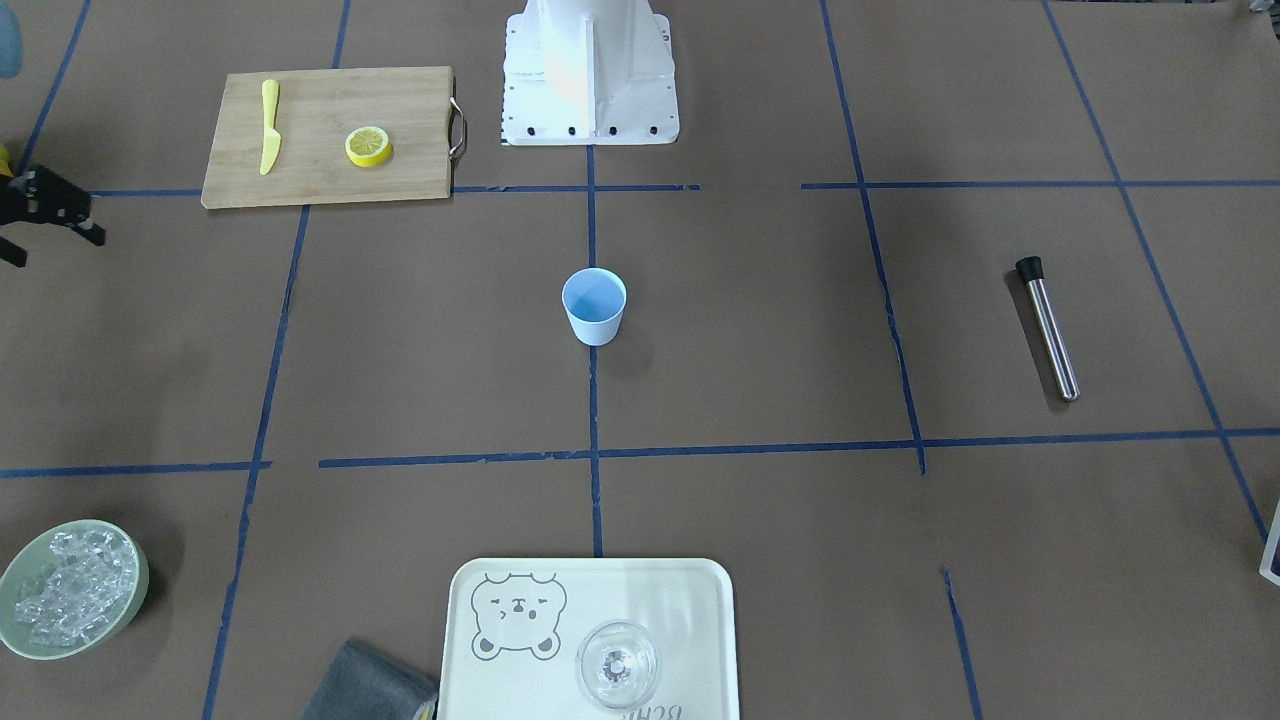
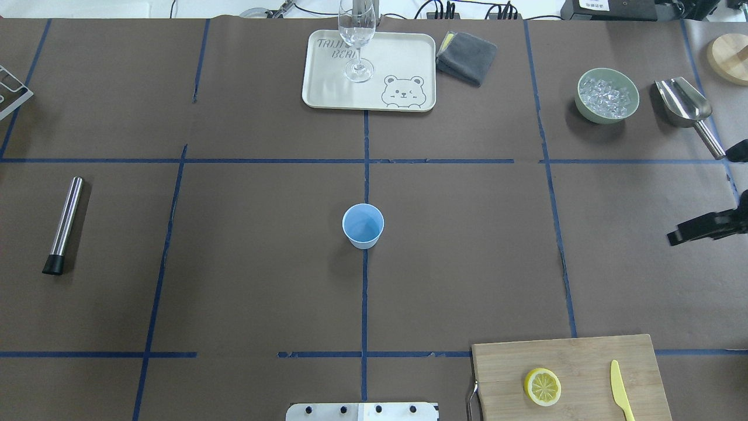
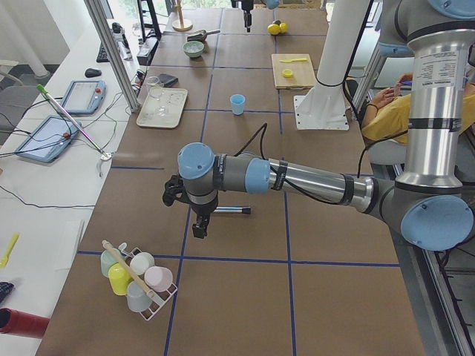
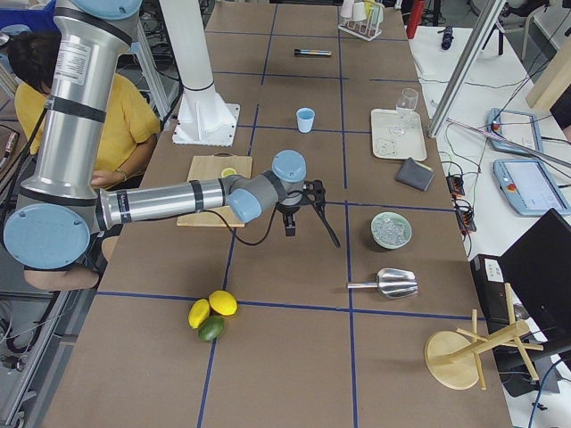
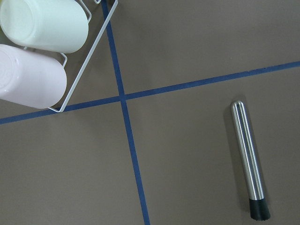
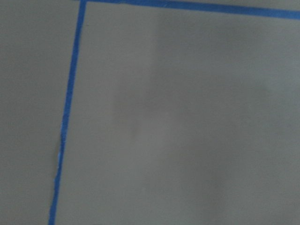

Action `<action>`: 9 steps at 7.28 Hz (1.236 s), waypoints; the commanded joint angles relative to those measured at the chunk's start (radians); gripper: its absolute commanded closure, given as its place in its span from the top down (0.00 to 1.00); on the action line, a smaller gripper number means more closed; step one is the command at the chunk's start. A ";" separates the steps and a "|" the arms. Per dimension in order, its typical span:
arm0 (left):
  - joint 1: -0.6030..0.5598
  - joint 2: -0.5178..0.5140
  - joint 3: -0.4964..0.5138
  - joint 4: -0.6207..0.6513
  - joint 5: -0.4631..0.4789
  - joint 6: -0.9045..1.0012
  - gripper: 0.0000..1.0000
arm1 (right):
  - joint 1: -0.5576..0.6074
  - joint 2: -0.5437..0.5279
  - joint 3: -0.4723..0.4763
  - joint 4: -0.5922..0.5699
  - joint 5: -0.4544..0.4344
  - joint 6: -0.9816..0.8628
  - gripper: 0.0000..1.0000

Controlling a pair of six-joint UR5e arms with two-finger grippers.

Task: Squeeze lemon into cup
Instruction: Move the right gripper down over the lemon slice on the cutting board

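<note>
Overhead exterior, lemon (image 2: pixel 543 386) and cup (image 2: pixel 363 225) apart, right wrist-mounted seemingly only tabletop (image 6: pixel 187 117).

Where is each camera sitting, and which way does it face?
Front-facing: across the table, looking down; robot base at top, right gripper at left edge.
Overhead: behind the robot, looking down; base plate at bottom.
Exterior left: table's end, along it; left arm near.
Exterior right: opposite end; right arm near.
Left wrist: down on a metal muddler; no gripper.
Right wrist: down on bare paper; no gripper.
Front-facing and overhead share the cup and lemon.
</note>
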 commanded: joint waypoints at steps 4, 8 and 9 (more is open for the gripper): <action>0.000 0.000 0.000 0.000 -0.002 0.000 1.00 | -0.740 -0.018 0.244 0.014 -0.584 0.720 1.00; 0.002 0.000 0.001 0.000 -0.002 0.000 1.00 | -0.930 0.071 0.238 -0.079 -0.713 0.954 1.00; 0.002 0.000 0.000 0.002 -0.002 0.000 1.00 | -0.940 0.144 0.237 -0.203 -0.713 0.953 1.00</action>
